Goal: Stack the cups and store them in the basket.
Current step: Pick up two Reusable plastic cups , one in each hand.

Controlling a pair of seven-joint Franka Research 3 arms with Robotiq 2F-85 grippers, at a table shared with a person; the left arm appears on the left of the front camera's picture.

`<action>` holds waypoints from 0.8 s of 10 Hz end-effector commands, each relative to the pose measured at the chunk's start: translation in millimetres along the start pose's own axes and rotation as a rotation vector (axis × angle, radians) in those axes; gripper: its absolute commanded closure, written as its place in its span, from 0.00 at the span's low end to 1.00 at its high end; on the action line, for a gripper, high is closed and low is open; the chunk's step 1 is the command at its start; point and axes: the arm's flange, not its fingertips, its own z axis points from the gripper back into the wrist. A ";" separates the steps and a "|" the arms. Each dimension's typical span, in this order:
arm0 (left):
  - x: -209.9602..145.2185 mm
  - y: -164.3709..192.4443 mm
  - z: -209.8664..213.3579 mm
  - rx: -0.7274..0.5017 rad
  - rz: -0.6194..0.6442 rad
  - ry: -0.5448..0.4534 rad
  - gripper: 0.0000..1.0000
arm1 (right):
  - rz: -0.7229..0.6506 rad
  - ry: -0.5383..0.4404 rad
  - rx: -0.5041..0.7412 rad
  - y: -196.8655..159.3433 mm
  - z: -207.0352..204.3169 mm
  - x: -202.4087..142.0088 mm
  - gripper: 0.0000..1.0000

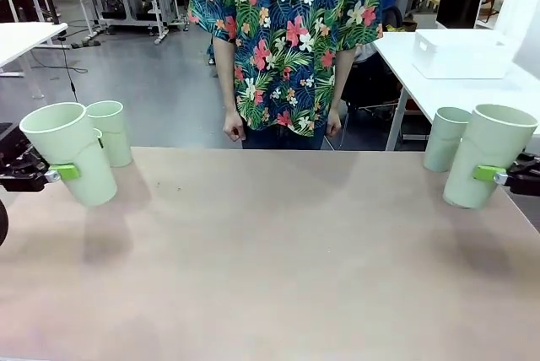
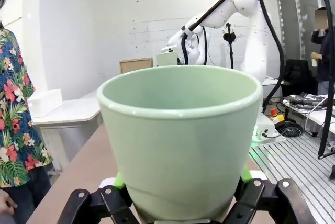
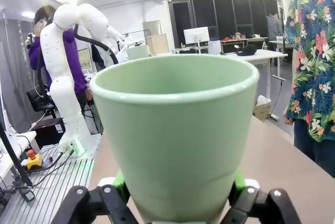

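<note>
Two rim-up, axes near vertical: left cup tight in left gripper, right cup tight in right gripper.

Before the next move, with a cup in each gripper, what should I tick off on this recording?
1. Grip of the left gripper on the left cup: ok, green pads press both sides.
2. Grip of the right gripper on the right cup: ok, same hold.
3. Person's hands off the shared table: ok, they hang beyond its far edge.
4. The basket on the shared table: not ok, it stands on a white side table at far right.
5. All six cups accounted for: cannot tell; spare cups stand behind the held ones.
</note>
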 end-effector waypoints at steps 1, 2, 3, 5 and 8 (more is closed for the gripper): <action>11.1 -3.1 -17.1 0.034 0.028 -0.002 0.14 | -0.024 0.025 -0.044 37.8 -27.4 7.3 0.15; 12.8 -0.6 -20.9 0.041 0.036 0.004 0.14 | -0.028 0.035 -0.047 36.0 -30.5 9.1 0.15; 13.4 1.5 -22.5 0.050 0.045 0.013 0.14 | -0.036 0.048 -0.045 33.5 -34.0 9.0 0.15; 14.8 4.0 -27.6 0.074 0.066 0.038 0.14 | -0.050 0.070 -0.051 26.8 -39.1 6.2 0.15; 15.6 2.7 -38.9 0.076 0.104 0.088 0.14 | -0.049 0.092 -0.057 26.9 -42.1 2.7 0.15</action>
